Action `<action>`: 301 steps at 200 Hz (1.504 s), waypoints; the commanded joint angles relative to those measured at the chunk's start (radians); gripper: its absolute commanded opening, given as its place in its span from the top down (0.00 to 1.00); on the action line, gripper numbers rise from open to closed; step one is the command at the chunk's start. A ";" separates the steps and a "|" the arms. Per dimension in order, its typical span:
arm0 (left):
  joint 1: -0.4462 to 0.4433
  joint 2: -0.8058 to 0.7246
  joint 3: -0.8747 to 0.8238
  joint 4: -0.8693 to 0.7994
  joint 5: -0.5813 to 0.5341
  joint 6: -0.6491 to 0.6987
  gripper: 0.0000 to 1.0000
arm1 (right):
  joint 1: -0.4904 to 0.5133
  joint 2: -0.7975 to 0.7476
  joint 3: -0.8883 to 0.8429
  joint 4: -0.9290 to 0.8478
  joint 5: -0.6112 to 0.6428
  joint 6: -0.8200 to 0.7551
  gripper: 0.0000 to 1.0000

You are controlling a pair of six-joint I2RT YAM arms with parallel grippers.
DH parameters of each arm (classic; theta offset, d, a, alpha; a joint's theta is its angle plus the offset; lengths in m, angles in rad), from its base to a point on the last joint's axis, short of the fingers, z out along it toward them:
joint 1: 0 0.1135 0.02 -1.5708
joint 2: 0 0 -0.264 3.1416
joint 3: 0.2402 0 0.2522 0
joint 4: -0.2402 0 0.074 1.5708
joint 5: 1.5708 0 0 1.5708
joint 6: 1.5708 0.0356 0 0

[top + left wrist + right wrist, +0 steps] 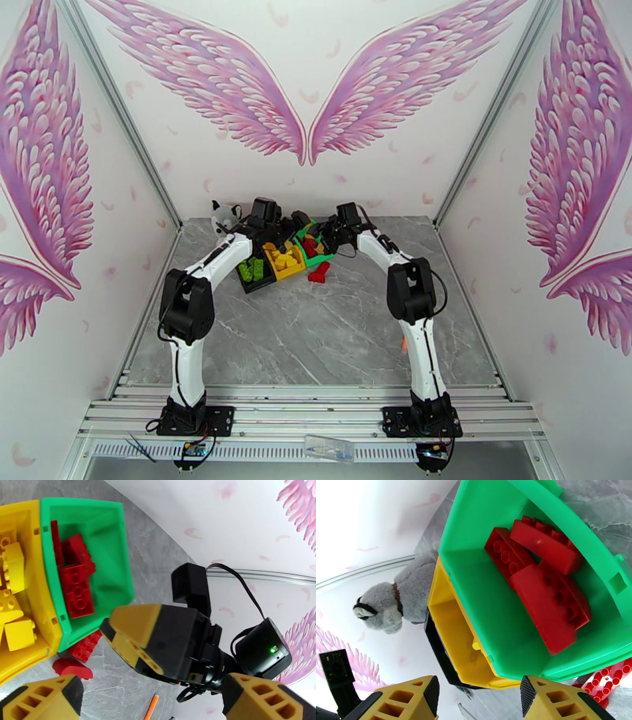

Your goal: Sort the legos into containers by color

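I'm hovering the right gripper [478, 695] above the green bin [482, 598], fingers spread and empty, because the red legos [549, 598] are lying inside it where they belong. I'm holding the left gripper [152, 701] wide apart beside the green bin, facing the loose red bricks [85, 645] just outside its wall, which I judge come next. Yellow legos [15, 563] are sitting in the yellow bin [43, 610] joined to the green bin.
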 commanded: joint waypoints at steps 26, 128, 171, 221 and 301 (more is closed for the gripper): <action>0.009 -0.103 -0.097 -0.015 -0.025 0.042 0.02 | -0.002 -0.091 -0.002 -0.243 0.107 -0.249 0.35; -0.006 -0.208 -0.249 -0.080 -0.119 0.122 0.03 | 0.089 -0.106 -0.080 -0.410 0.321 -0.516 0.24; -0.003 -0.278 -0.358 -0.074 -0.149 0.125 0.03 | 0.121 -0.059 -0.044 -0.425 0.351 -0.555 0.23; 0.010 -0.328 -0.418 -0.072 -0.160 0.120 0.03 | 0.144 -0.012 -0.001 -0.450 0.377 -0.577 0.23; 0.017 -0.325 -0.412 -0.063 -0.158 0.113 0.03 | 0.197 -0.068 -0.107 -0.429 0.371 -0.575 0.23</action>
